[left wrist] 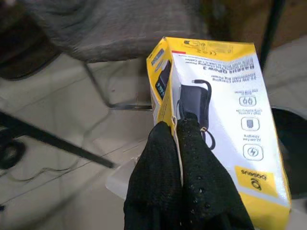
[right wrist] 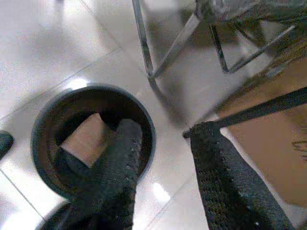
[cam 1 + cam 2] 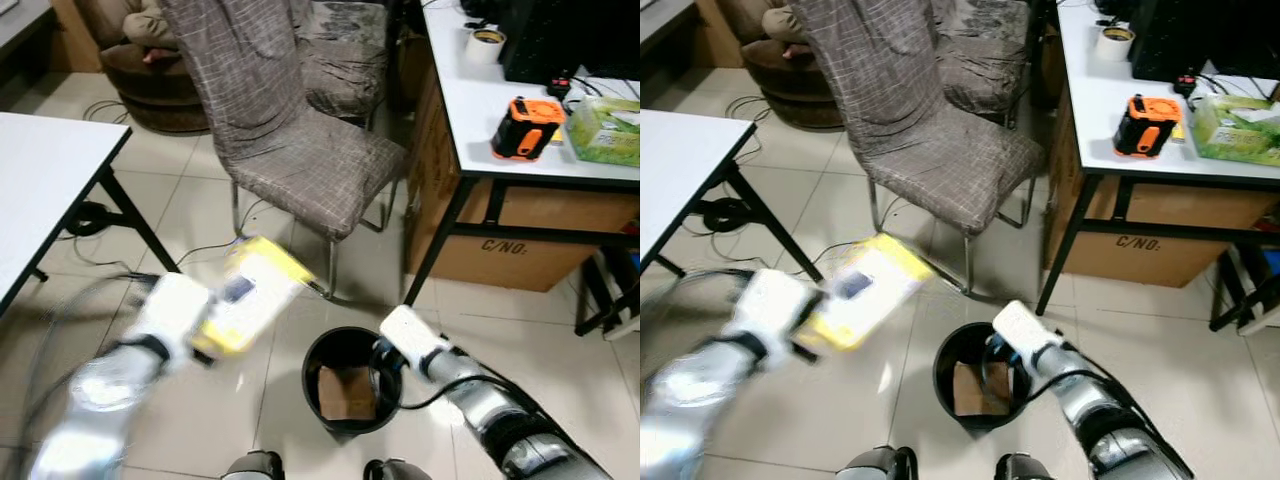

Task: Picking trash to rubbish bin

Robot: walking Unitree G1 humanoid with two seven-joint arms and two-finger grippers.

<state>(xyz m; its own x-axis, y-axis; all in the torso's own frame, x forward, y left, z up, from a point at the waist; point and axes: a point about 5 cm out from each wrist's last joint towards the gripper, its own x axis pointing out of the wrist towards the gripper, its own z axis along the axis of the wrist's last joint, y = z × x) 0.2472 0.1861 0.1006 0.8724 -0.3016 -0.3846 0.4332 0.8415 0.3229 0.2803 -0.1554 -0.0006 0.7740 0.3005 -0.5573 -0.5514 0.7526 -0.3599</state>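
One yellow box (image 3: 250, 292), long axis slanting up toward the chair (image 3: 290, 130), is clamped in the left gripper (image 1: 180, 143); right gripper (image 2: 163, 158), fingers apart, hovers over the black bin (image 3: 312, 385).

Head eyes look down on the bin (image 3: 350, 390); only the right wrist camera views it close.

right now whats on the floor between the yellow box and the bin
Only bare floor tile separates the yellow box, held by the left end effector, from the black rubbish bin, per the left eye view.
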